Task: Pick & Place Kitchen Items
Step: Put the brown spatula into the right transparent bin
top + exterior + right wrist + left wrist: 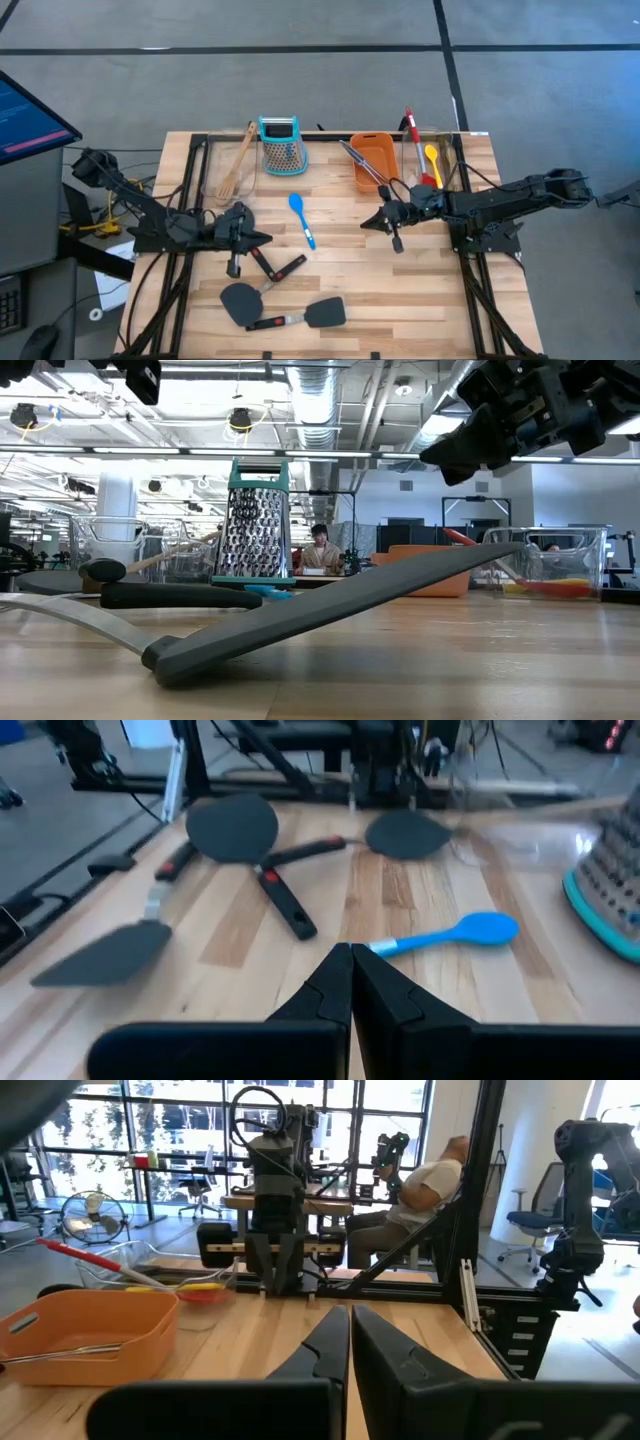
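Note:
A blue spoon (302, 219) lies flat on the wooden table between my two grippers; it also shows in the right wrist view (452, 933). Black spatulas (240, 301) (325, 312) lie near the table's near edge, below my left gripper. A wooden turner (238, 160) rests in a clear bin at the far left. Red (411, 135) and yellow (432, 158) spoons lie in a clear bin at the far right. Silver tongs (362, 163) rest in the orange tub (375, 152). My left gripper (268, 238) (350, 1330) and my right gripper (365, 223) (350, 970) are both shut, empty and above the table.
The teal-topped box grater (280, 143) stands at the far middle, next to the orange tub. In the low view a black spatula (300, 622) lies in the foreground. Bare wood lies between the blue spoon and my right gripper. People sit in the room beyond the table (420, 1190).

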Robot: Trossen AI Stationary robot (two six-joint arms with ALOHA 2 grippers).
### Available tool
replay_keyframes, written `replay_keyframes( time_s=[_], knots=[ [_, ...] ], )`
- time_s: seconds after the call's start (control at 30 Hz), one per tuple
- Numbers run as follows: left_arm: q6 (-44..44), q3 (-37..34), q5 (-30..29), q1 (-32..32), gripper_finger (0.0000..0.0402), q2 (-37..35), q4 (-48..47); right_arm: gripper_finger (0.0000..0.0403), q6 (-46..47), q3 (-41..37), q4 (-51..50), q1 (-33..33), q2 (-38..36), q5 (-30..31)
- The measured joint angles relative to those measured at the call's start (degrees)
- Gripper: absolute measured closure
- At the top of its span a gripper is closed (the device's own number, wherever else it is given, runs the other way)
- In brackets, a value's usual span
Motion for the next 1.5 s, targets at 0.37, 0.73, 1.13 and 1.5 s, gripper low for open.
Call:
replay_keyframes(
  time_s=[0.37, 0.73, 1.13, 1.5],
  knots=[
    [5.46, -0.04, -24.43, 0.27, 0.0400, 0.02, 0.00, 0.0403, -0.94, 0.00, 5.58, 3.28, 0.00, -0.01],
    [13.65, -0.04, -33.15, 14.12, 0.0400, 0.00, 0.00, 0.0403, -1.11, 0.00, 5.56, 3.21, 0.00, -0.01],
    [3.74, -0.07, -12.24, 42.19, 0.0400, -4.38, -20.06, 0.0403, -1.11, 0.00, 3.19, 3.21, 0.00, -0.01],
    [-7.37, -0.11, 26.82, 74.60, 0.0400, -3.70, -41.04, 0.0403, -1.07, 0.00, 0.60, 3.21, 0.00, -0.01]
  ],
)
